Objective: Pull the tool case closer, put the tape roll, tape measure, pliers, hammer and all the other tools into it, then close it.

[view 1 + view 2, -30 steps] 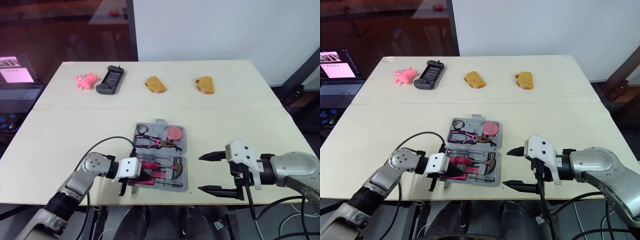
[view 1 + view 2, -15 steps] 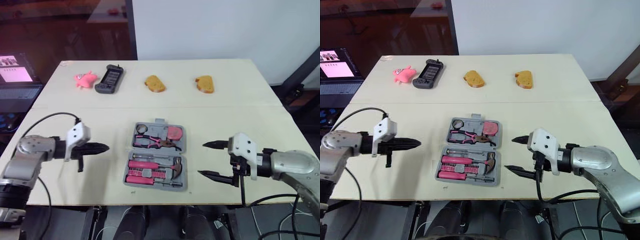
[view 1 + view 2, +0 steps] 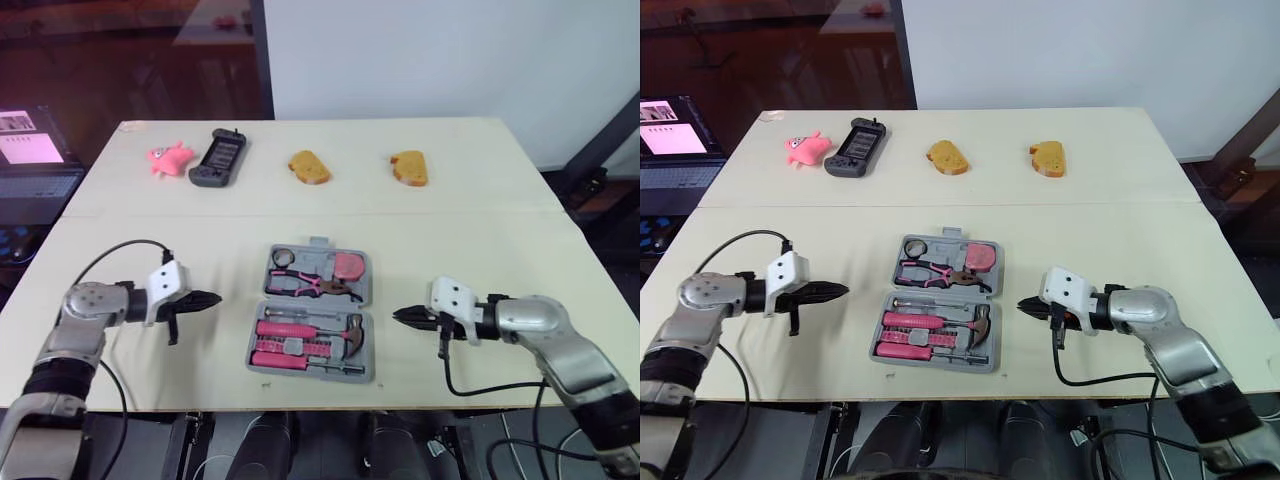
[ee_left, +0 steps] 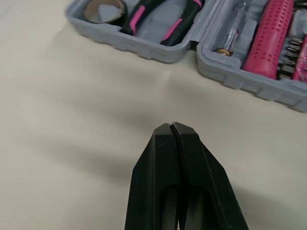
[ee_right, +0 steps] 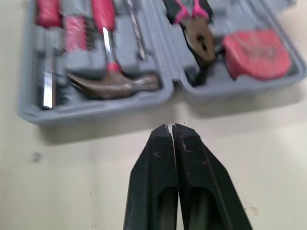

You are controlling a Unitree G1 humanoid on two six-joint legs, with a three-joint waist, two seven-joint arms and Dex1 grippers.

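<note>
**Grey case fully loaded, both arms now clear of it**

Quick update. A second ago the left gripper (image 3: 211, 299) was right over the near half of the tool case (image 4: 158, 50), down among the pink-handled drivers (image 3: 285, 329). Now it sits off to the left of the case, apart from it. Its tips are aimed at the case's side, and the fingers are pressed together with nothing in them. Half a second ago the right gripper (image 3: 400, 316) was spread wide on the right of the case. Now it's pinched together on nothing too, tips near the case's right wall, level with the hammer (image 3: 351, 335).

The case itself hasn't budged and is lying open flat between the two grippers. Tape roll (image 3: 283, 258), pliers (image 3: 310, 286) and tape measure (image 3: 349, 266) are in its far half, and the hammer and drivers are in the near half. Every tool I can spot sits inside the case.

So my read is that loading looks done and only the closing is left. Two closed grippers flanking the case look like a setup for folding one half over the other. The risk, I'd guess, is the case sliding instead of folding.
</note>
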